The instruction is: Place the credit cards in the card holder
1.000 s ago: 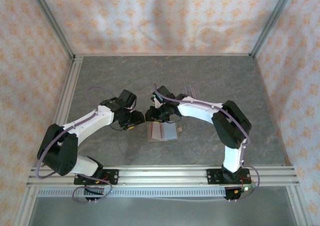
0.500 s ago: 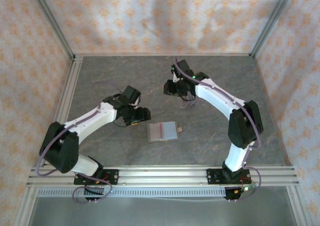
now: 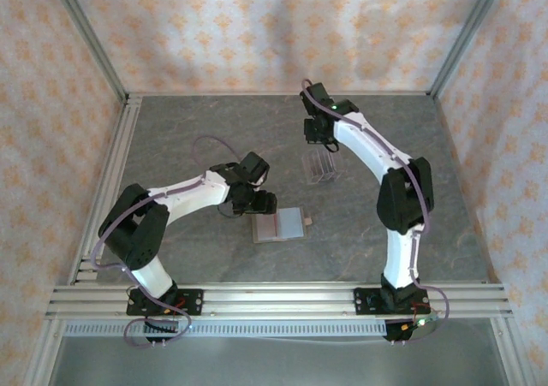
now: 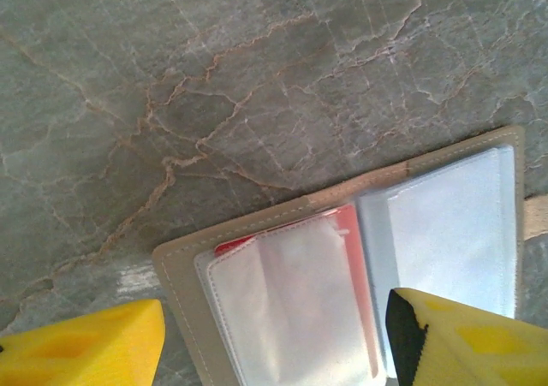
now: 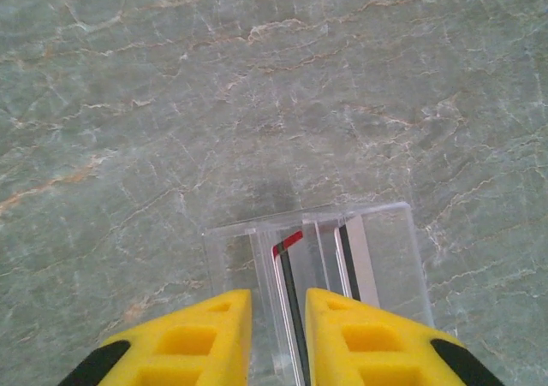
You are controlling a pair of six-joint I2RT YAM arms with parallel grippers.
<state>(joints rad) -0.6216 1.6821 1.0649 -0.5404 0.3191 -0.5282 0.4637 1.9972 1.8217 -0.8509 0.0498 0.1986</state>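
Top external view: two white robot arms (image 3: pixel 184 193) are reaching over a grey marbled table (image 3: pixel 171 138). The small flat olive-tan folding card holder (image 3: pixel 280 225) is lying open near the middle, its clear plastic sleeves (image 4: pixel 291 309) facing up so cards can slide in. The left gripper (image 3: pixel 261 204) is hovering just beside its left edge, yellow fingers (image 4: pixel 86 343) spread wide apart and gripping nothing, probably placed there to steady the holder. In the left wrist view, one dark red credit card (image 4: pixel 349 236) is already sitting inside a sleeve, between those two fingers. Farther back, well apart from the holder, the right gripper (image 3: pixel 318 138) is hanging over a clear plastic slotted stand (image 3: pixel 319 168). The remaining credit cards (image 5: pixel 347 249) are standing there on edge, so fingers can pinch them from above. In the right wrist view, its yellow fingers are standing close together with a slim gap, lined up over a red-edged card (image 5: pixel 288 242). Whether they are touching it cannot be told.
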